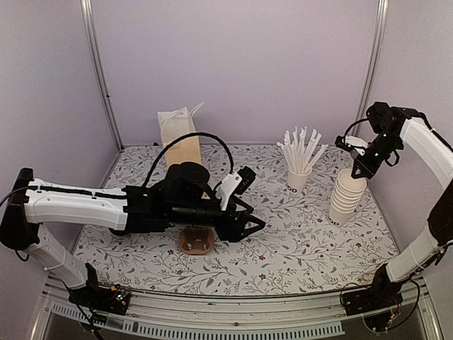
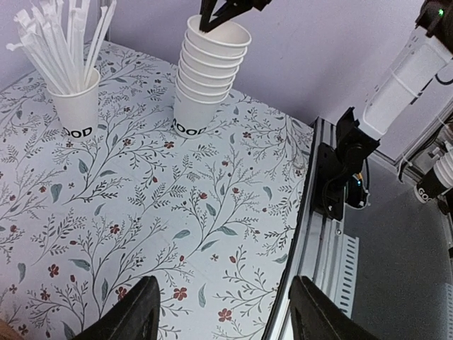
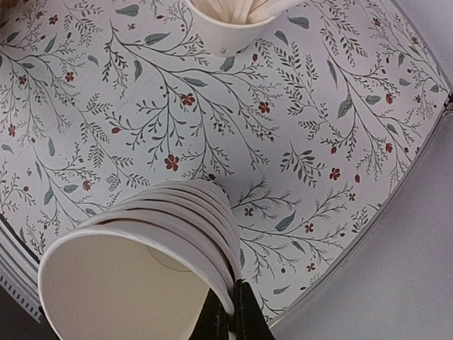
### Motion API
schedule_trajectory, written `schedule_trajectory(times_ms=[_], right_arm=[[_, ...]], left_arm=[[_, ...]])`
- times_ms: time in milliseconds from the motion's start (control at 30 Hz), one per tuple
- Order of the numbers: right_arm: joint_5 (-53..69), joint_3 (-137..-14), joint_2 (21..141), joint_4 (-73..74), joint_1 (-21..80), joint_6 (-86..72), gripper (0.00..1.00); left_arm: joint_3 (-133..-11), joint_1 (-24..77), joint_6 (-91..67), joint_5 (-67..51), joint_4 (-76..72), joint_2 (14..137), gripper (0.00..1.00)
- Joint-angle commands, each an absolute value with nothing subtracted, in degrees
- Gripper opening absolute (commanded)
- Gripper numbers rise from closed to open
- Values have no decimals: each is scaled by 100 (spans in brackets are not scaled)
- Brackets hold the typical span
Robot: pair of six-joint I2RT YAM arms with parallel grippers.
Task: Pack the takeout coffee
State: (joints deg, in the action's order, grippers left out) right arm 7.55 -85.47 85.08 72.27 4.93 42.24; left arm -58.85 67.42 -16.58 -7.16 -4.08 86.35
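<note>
right gripper (image 3: 231, 315) at cup stack (image 3: 185, 212); no lidded coffee in view
right jaws pinch narrow on the rim of the top cup (image 3: 106, 283), stack below them; left gripper (image 2: 226, 312) jaws stand wide, empty (table (image 2: 141, 212) beneath). lift straight up so one cup separates.

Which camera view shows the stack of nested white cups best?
Left wrist: the whole cup stack appears side-on, base to rim. Top external shows the cup stack small, at the right. Right wrist sees only the cup stack top rims and inside.
</note>
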Motion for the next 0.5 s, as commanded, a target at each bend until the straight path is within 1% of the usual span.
schedule_trajectory(times_ms=[0, 133, 200, 467], right_arm=[[921, -9045, 8762, 6825, 196, 4003, 0], [1087, -9367, 9096, 6698, 44, 3858, 0], [1155, -9516, 9257, 6688, -205, 3784, 0], [1817, -10169, 10078, 7125, -668, 3457, 0]], left_arm=[[-5771, 6821, -1696, -764, -601, 8446, 65], [-5733, 6820, -1707, -801, -639, 8464, 65], [-5723, 6821, -1707, -804, -650, 8468, 65], [-5722, 6821, -1682, -824, -645, 8480, 65]])
